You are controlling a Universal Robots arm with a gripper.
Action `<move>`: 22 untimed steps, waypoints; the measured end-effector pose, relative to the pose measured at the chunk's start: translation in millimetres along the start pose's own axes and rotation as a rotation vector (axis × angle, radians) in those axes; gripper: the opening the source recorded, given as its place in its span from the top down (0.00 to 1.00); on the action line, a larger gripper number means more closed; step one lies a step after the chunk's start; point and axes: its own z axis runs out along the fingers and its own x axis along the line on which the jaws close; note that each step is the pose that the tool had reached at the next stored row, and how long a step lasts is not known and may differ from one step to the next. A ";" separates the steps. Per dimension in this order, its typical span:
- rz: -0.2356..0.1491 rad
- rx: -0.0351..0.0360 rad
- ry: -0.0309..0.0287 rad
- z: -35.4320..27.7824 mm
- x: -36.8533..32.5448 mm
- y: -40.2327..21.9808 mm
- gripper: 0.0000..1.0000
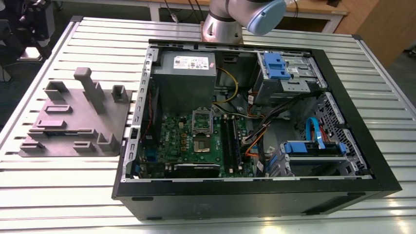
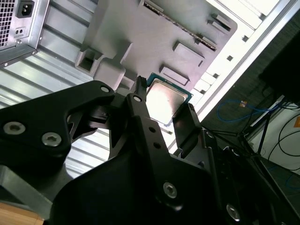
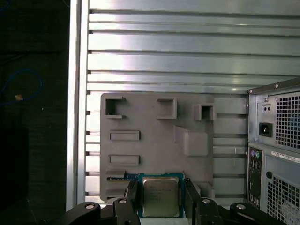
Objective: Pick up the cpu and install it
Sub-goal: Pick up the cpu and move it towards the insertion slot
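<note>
One cpu (image 3: 161, 197), silver-topped with a thin green rim, is clamped between the two black fingers (image 3: 132, 194) of the gripper (image 3: 161, 186), one finger against each of two opposite edges. Both wrist views agree on this.

Position: in the air over the grey moulded tray (image 3: 154, 140). Judged by how large it looms against the tray, it hangs well clear of it.

One tray, with upright posts and shallow pockets, lies flat on the bench (image 1: 65, 204), just beside the computer case (image 1: 260, 200).

One computer case, side panel off, lies on its side. It holds a green motherboard (image 1: 188, 146), a grey power supply (image 1: 185, 73) and blue-clipped drive bays (image 1: 276, 66).

One socket (image 1: 203, 144) sits mid-board. It looks unoccupied, with its silver frame seemingly raised, though the view is too small to be certain.

Progress, by judgement:
- The pick-up is done, with the chip grasped and off the tray.
- The carry to the case and the seating in the socket are left.
- The chip is well apart from the socket.

One bench of slatted, pale, reflective aluminium profile carries tray and case alike.

One arm (image 1: 227, 19), grey with a blue joint cap, rises at the bench's far side.

Room: wooden furniture (image 1: 383, 24) stands beyond the bench, and a dark floor with a loose blue cable (image 3: 23, 84) lies off the bench edge.
</note>
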 end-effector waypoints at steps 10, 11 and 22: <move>0.000 0.0000 -0.0001 0.1 -7.0 0.0 0.53; 0.000 -0.0001 -0.0001 0.2 -7.7 0.0 0.53; 0.000 0.0000 0.0000 0.1 -11.3 -0.1 0.53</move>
